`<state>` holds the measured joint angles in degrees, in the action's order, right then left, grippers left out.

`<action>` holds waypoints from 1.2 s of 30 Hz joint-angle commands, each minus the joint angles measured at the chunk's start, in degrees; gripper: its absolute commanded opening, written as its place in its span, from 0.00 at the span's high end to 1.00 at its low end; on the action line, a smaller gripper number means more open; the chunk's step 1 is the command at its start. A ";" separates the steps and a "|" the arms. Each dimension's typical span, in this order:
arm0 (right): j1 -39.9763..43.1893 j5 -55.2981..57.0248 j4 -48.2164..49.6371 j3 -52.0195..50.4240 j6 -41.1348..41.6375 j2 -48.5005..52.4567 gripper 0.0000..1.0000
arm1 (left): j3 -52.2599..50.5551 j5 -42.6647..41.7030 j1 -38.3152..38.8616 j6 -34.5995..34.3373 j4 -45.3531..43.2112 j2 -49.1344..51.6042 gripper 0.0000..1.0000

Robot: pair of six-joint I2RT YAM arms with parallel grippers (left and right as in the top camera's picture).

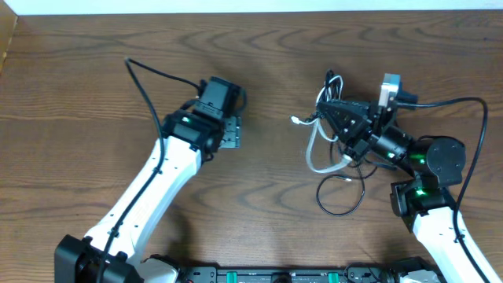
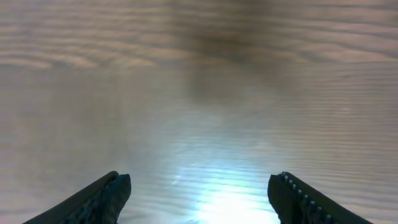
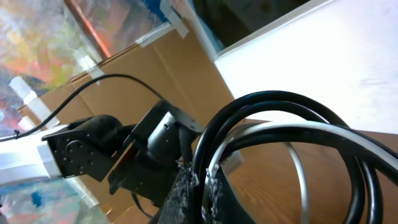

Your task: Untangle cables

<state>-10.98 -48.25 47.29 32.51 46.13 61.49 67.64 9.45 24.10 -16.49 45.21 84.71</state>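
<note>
Two arms work over a brown wood-grain surface [image 1: 275, 47]. The cables [image 1: 316, 153] form a single tangle at about 3 o'clock in the overhead view: one white cord looped among thin black ones too knotted to count, with a black loop trailing toward 5 o'clock. The right fingers [image 1: 334, 110] are pinched shut on this bundle, while the left fingers [image 1: 229, 134], just toward 9 o'clock of centre, are spread wide and hold nothing, and taped cardboard [image 3: 155, 68] stands behind.
</note>
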 commanded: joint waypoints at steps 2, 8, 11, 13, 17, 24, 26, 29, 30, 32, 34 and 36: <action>0.92 -0.15 0.31 0.59 0.55 0.02 0.99 | 1.22 -1.55 -2.05 0.31 0.22 0.26 0.24; 0.92 0.33 -2.29 0.59 -1.68 0.02 0.99 | 1.22 -8.74 -2.05 3.02 -2.34 -0.22 0.24; 0.92 1.31 -5.49 0.59 -2.75 0.02 0.99 | 1.22 -12.79 -2.05 6.19 -4.39 -1.27 0.24; 0.92 2.08 -7.78 0.59 -3.02 0.02 0.99 | 1.22 -15.50 -2.05 8.35 -5.77 -2.34 0.24; 0.81 5.27 -11.37 0.59 -2.91 0.02 0.99 | 1.22 -24.09 -2.05 11.23 -9.66 -5.27 0.24; 0.76 7.21 -11.30 0.59 0.79 0.02 0.99 | 1.22 -39.89 -2.05 11.54 -17.59 -7.34 0.23; 0.76 7.21 -11.30 0.59 0.85 0.02 0.99 | 1.22 -44.52 -2.05 11.52 -19.54 -7.34 0.23; 0.74 7.19 -11.15 0.59 1.90 0.02 0.99 | 1.22 -46.56 -2.05 11.52 -20.33 -7.34 0.23; 0.72 7.19 -10.95 0.59 1.90 0.02 0.99 | 1.22 -46.53 -2.01 11.52 -20.35 -7.34 0.23; 0.35 7.21 -10.69 0.59 1.88 0.02 0.99 | 1.22 -46.53 -2.01 11.54 -20.33 -7.34 0.23; -0.28 7.17 -10.49 0.59 1.84 0.02 0.99 | 1.22 -46.51 -2.01 11.56 -20.33 -7.34 0.23; -0.94 5.51 -10.54 0.59 0.66 0.02 0.99 | 1.22 -46.25 -2.01 11.63 -20.33 -7.34 0.23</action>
<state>-10.83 -41.76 36.34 32.51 47.44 61.52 67.66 -34.87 22.17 -5.89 25.10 77.78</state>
